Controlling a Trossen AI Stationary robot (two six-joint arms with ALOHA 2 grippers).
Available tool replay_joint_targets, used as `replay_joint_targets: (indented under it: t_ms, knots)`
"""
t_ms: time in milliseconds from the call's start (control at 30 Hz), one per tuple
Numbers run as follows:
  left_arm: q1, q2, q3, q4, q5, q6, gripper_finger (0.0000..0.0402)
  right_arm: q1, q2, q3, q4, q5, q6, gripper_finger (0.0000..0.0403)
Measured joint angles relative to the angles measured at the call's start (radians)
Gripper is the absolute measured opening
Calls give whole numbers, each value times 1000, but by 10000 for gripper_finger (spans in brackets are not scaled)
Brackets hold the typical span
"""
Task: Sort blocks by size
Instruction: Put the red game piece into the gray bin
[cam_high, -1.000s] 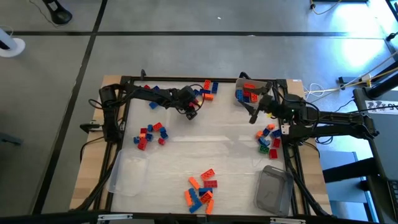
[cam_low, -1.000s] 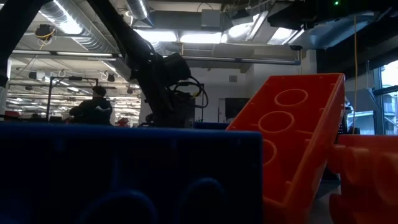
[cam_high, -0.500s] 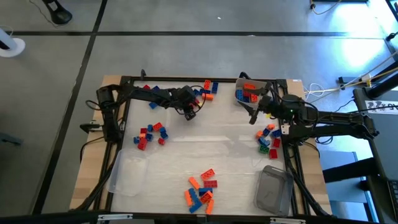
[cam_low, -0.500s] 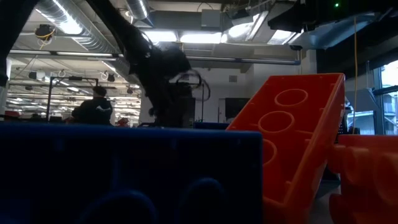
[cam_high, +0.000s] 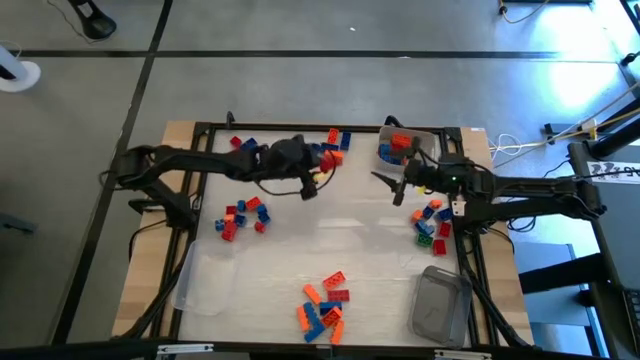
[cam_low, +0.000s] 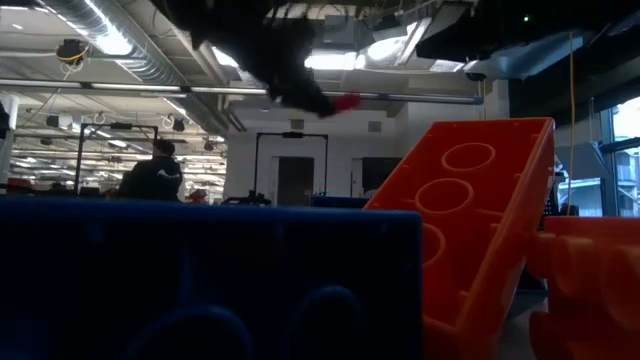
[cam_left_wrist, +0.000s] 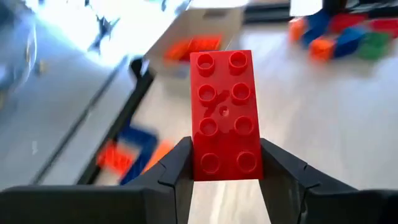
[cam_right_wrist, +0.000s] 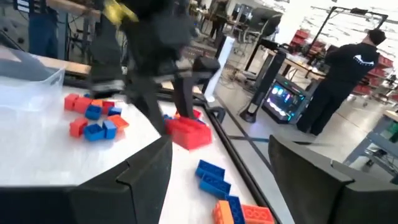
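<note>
Your left hand has just clenched on a long red block, two studs wide and four long, pinched at its near end between both fingers. A second ago that hand sat low by the pile at the far edge of the desk; now the arm has swung up and the block rides clear of the surface, seen from the low view as a red tip under the dark hand.

Your right hand hangs released, fingers wide, just beside the clear tub of mixed blocks at the far right.

Reading: the pick is done, and carry to a size pile comes next. Five loose piles remain unsorted on the desk.
</note>
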Motion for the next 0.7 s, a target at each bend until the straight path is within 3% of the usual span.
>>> replay_joint_targets:
  t_ms: [233,700]
  knots:
    - [-88,-8,0,81,1,124,136,0,75,0,95,-86,0,264]
    - [-119,-8,0,131,0,145,138,0,168,0,196,-215,0,264]
